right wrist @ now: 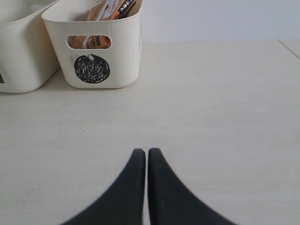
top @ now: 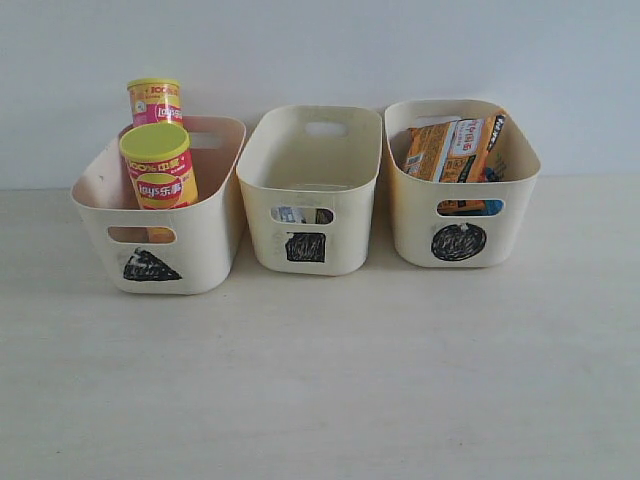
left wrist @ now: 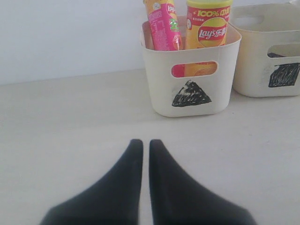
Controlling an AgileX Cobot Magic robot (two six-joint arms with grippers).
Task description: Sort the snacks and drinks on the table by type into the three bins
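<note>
Left gripper (left wrist: 141, 143): fingers pressed together, empty, well above table (top: 320, 400). Just ahead of it: triangle bin (left wrist: 159, 89), pink tube (left wrist: 161, 28) and orange-yellow tube (left wrist: 208, 28) standing inside. Right gripper (right wrist: 142, 152): likewise closed on nothing; circle bin (right wrist: 122, 51) ahead, off to one side, orange packet (right wrist: 101, 9) inside. Square bin (top: 310, 170) between them; juice cartons (top: 300, 215) only glimpsed through slot. Judgement: sorting looks finished, no item seen outside bins. To finish well: draw both arms back clear of bins, no nudging; tall tubes look tippy.

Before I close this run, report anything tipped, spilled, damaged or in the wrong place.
Nothing stands out. The chip tubes stand in the triangle bin, the pink one leaning slightly; packets stand on edge in the circle bin; cartons show only through the slot of the square bin. No spills.
</note>
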